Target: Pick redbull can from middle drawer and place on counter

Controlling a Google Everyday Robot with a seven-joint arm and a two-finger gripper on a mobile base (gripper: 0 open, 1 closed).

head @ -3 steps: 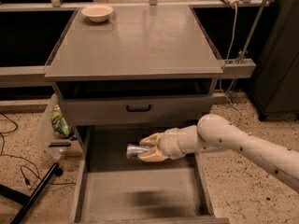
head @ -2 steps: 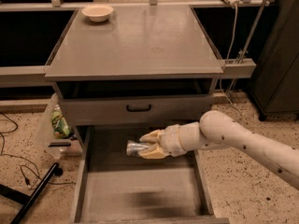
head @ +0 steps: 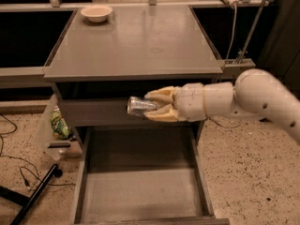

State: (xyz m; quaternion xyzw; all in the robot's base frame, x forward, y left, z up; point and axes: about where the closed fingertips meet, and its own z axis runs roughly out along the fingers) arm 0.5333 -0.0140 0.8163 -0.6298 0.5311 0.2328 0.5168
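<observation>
Above the middle drawer (head: 140,191), one gripper (head: 147,106) tight around one redbull can (head: 137,105) (sideways).

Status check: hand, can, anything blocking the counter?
Hand shut on slim silvery drink can, held sideways over open grey drawer, below flat grey counter top. Cream bowl sits at counter's far-left corner.

Speckled terrazzo floor (head: 248,172) — dim, warm light.
</observation>
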